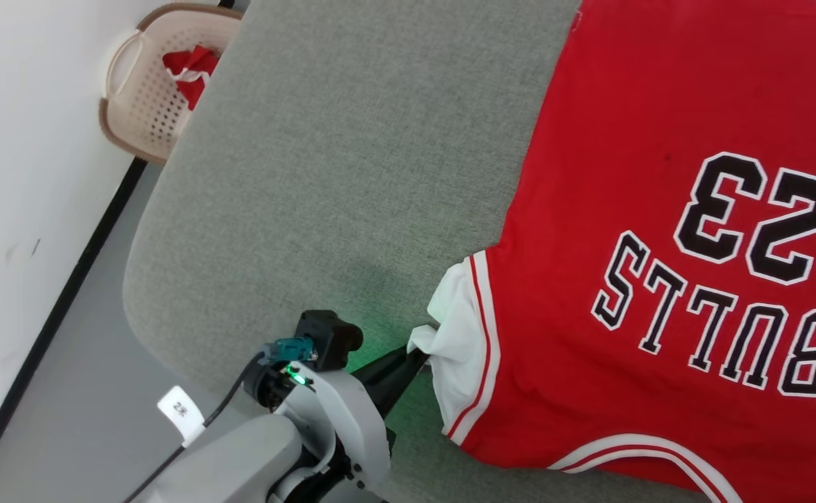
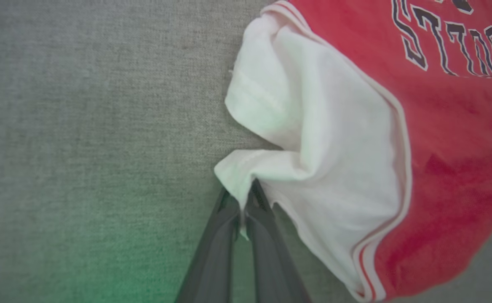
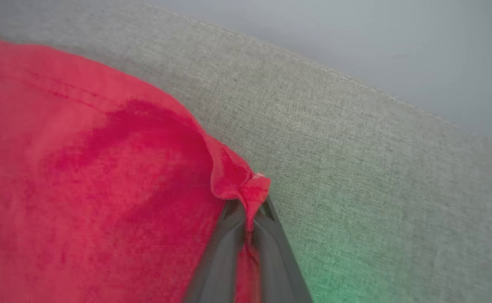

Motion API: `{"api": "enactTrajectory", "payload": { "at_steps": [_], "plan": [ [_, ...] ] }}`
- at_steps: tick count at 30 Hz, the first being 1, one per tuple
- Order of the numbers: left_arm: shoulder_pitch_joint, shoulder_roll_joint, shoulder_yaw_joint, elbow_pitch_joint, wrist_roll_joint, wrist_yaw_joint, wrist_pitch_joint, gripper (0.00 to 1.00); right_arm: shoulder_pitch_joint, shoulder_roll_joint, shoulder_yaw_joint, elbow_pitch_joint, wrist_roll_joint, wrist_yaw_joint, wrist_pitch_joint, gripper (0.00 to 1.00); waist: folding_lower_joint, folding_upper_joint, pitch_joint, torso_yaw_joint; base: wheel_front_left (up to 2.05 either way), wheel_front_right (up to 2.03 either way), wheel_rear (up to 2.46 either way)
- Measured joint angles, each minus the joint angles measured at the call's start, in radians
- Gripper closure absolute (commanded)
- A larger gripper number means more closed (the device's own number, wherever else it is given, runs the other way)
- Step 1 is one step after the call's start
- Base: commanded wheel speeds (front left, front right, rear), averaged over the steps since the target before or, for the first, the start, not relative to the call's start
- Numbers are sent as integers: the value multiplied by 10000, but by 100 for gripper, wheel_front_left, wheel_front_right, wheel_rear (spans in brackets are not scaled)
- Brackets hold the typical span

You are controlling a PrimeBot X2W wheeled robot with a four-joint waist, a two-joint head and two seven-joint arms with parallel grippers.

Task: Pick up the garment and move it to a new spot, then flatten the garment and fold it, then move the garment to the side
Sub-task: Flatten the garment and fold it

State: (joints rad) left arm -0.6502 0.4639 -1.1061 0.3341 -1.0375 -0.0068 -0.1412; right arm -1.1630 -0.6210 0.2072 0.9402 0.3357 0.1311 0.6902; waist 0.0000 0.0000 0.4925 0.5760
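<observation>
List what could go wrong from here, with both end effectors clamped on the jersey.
1. The left end effector pinches just the tip of the white sleeve; a pull may slip it free.
2. The right end effector holds a small red fold near the edge of the grey surface; the jersey might drag over it.
3. The sleeve is bunched, so flattening may leave creases.

The red garment (image 1: pixel 610 175), numbered 23, lies spread on the grey tabletop (image 1: pixel 345 175), white sleeve (image 1: pixel 460 314) bunched.
</observation>
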Motion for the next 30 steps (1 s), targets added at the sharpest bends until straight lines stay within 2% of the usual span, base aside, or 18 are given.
{"api": "enactTrajectory", "payload": {
  "at_steps": [8, 17, 24, 30],
  "plan": [
    [64, 288, 163, 453, -196, -4, -86, 100, 827, -230, 1281, -911, 930, -6, 150, 100, 0, 0, -459, -456, 0, 0, 0],
    [434, 947, 278, 608, -374, 174, -13, 100, 2577, -928, 2479, -3229, 2966, -6, 424, 100, 0, 1, -1198, -1324, 0, 0, 0],
    [814, 1557, 336, 364, -518, 579, 150, 100, 4523, -1400, 2485, -5131, 4153, -4, 476, 100, 0, 0, -1814, -2085, 0, 0, 0],
    [1231, 2082, 416, -75, -738, 899, 257, 100, 6605, -1461, 1678, -6420, 4740, -2, 387, 100, 0, 0, -2354, -2714, 0, 0, 0]
  ]
}}
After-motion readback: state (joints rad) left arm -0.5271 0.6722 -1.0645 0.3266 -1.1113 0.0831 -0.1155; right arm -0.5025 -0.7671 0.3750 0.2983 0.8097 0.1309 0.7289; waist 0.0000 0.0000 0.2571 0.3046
